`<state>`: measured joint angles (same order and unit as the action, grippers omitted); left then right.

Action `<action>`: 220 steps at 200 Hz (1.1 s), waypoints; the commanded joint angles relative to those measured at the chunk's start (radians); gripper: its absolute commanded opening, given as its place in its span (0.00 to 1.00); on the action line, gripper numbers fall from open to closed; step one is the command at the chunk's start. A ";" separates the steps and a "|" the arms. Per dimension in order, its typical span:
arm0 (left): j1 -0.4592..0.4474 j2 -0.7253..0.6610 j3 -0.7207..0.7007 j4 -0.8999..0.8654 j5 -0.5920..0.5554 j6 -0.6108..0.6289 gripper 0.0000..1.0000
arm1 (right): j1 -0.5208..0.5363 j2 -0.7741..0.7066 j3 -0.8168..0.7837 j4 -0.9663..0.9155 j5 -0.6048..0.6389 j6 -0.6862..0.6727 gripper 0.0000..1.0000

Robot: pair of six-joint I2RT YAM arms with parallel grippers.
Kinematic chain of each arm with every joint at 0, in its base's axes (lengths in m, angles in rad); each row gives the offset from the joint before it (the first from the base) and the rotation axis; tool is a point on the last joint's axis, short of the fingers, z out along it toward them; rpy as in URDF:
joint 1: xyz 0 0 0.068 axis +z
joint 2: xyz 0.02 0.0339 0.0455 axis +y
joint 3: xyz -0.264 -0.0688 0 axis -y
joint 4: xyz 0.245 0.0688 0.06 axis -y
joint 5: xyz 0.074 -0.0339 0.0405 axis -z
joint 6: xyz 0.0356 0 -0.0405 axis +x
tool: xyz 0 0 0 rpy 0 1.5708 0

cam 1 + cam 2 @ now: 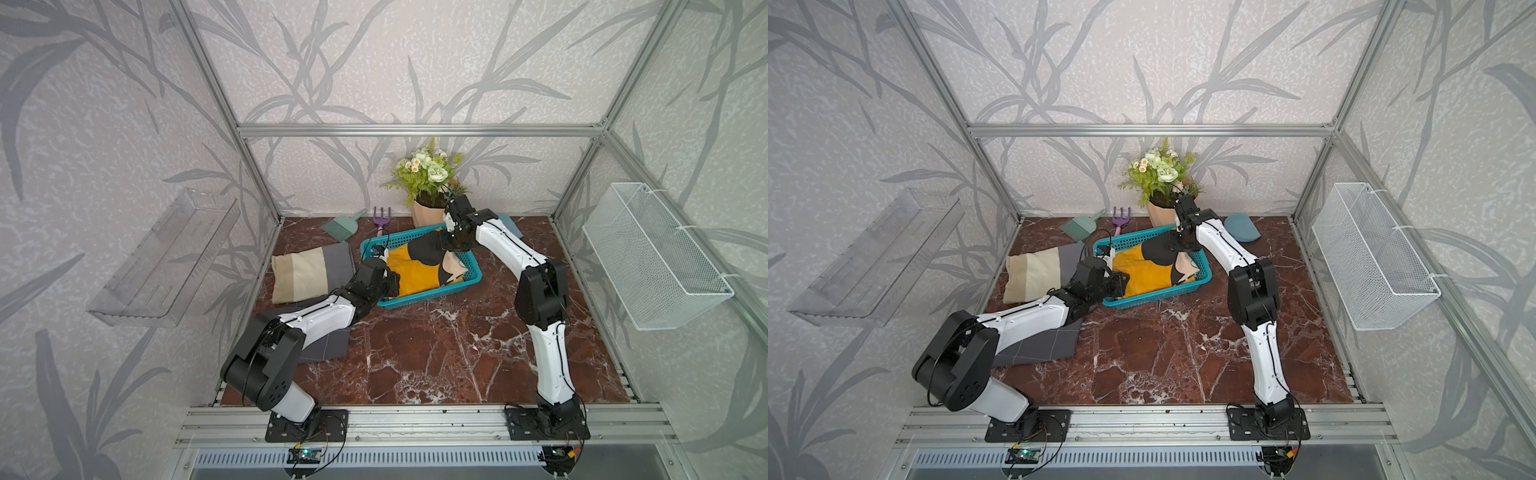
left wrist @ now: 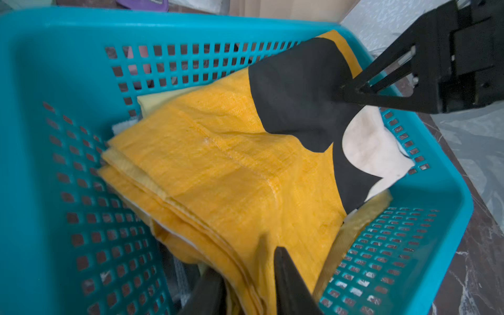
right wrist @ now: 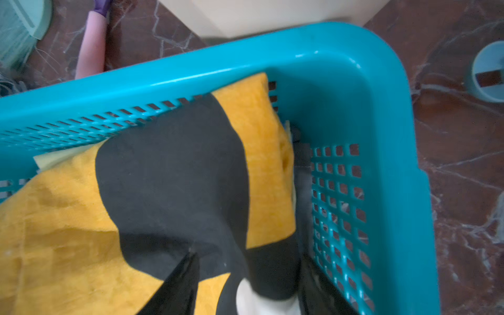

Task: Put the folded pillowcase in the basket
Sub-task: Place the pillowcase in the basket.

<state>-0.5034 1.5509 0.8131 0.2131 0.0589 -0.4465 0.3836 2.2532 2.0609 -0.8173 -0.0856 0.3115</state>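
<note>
The folded pillowcase point(image 1: 415, 276) point(image 1: 1144, 276), yellow-orange with black and white patches, lies inside the teal basket point(image 1: 432, 298) point(image 1: 1158, 298) at mid-table. My left gripper point(image 1: 392, 284) point(image 1: 1121, 282) is at the basket's near-left corner. In the left wrist view its jaws point(image 2: 248, 261) stand parted, with the pillowcase point(image 2: 218, 163) edge loose between them. My right gripper point(image 1: 445, 248) point(image 1: 1177, 247) reaches into the far-right end. Its jaws point(image 3: 248, 257) are wide apart astride the black patch of the pillowcase point(image 3: 177, 163), one finger close to the basket wall point(image 3: 354, 68).
A flower pot point(image 1: 430, 214), a green dustpan point(image 1: 343, 228) and a purple rake point(image 1: 381, 218) stand behind the basket. A beige-grey pillow point(image 1: 309, 272) and a grey cloth point(image 1: 328, 343) lie to the left. A white wire basket point(image 1: 656, 257) hangs on the right wall, a clear shelf point(image 1: 166, 257) on the left.
</note>
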 commanded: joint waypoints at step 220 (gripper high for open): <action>0.078 -0.120 0.074 -0.202 -0.117 -0.014 0.92 | -0.078 -0.243 -0.345 0.119 0.090 -0.003 0.52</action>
<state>-0.4381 1.4418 0.9073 0.0078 -0.0692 -0.4530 0.3149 1.9724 1.6749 -0.6735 0.0242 0.3107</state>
